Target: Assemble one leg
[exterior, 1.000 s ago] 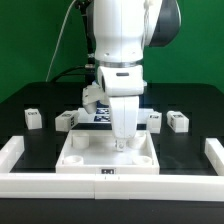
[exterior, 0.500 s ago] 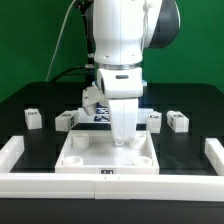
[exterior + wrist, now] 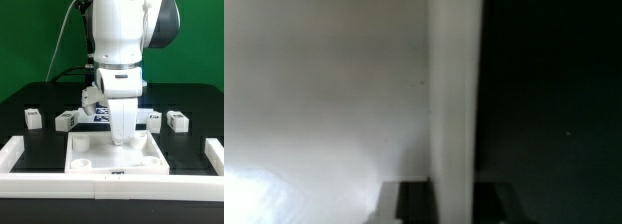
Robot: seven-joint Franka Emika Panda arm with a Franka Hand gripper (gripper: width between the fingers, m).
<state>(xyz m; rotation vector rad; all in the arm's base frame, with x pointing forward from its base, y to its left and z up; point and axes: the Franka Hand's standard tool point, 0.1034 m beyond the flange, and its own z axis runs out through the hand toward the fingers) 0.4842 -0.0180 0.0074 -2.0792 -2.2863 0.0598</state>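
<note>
The gripper [image 3: 122,141] is low on the panel's [image 3: 90,160] far rim; whether it pinches that rim, I cannot tell. The leg [image 3: 153,120] lies untouched behind it and off to one side, toward the table's [image 3: 190,148] far edge, among other legs [image 3: 66,120]. Rails [image 3: 20,150] line the table's near edge and sides.

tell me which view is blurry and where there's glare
Wrist view: blurred throughout, too close to the white panel, with a washed-out bright patch on it. Exterior view: sharp and evenly lit, though the white arm is nearly blown out.
</note>
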